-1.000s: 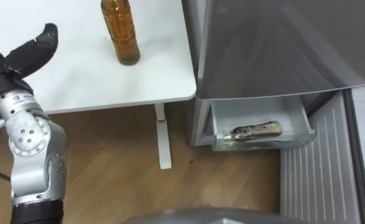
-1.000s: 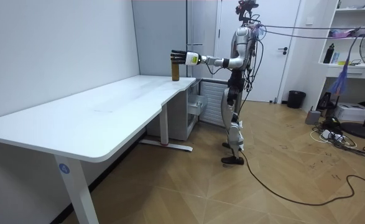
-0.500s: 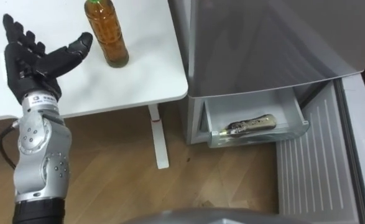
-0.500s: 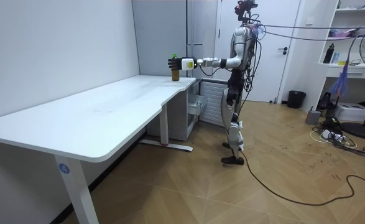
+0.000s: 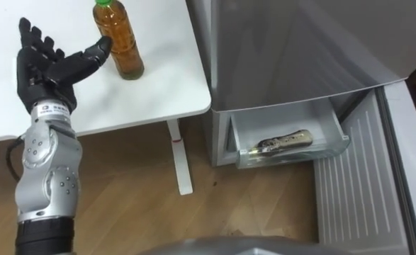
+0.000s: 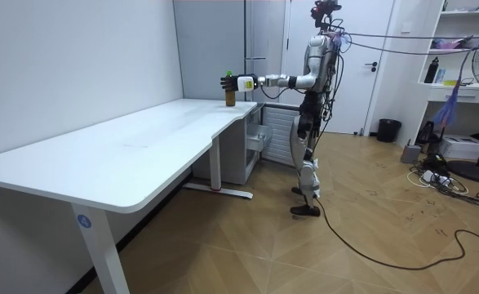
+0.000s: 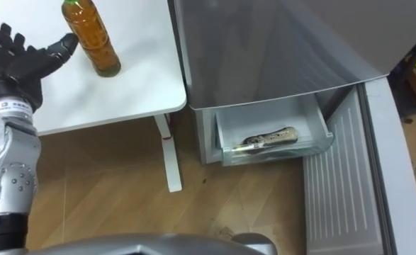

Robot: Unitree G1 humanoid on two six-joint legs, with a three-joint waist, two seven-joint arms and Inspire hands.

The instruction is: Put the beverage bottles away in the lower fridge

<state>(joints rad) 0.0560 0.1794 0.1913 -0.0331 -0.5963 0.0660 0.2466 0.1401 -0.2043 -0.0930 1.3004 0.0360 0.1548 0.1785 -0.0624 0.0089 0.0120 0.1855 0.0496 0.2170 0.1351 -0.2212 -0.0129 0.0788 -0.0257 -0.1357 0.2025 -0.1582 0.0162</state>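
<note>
Left hand (image 5: 48, 67) hovers over the desk (image 5: 172, 92), fingers (image 5: 34, 42) spread wide and holding nothing. The thumb tip is just beside the upright tea bottle (image 5: 119, 42). Far right, the fridge's lower drawer (image 5: 293, 157) sits open with a second bottle (image 5: 282, 142) lying inside. Judging by that thumb, an off-centre squeeze could knock the tea bottle over.

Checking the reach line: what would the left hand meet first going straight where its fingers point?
Likely nothing: the left hand points across the table, left of the bottle, which its thumb nears; depth is unclear.
</note>
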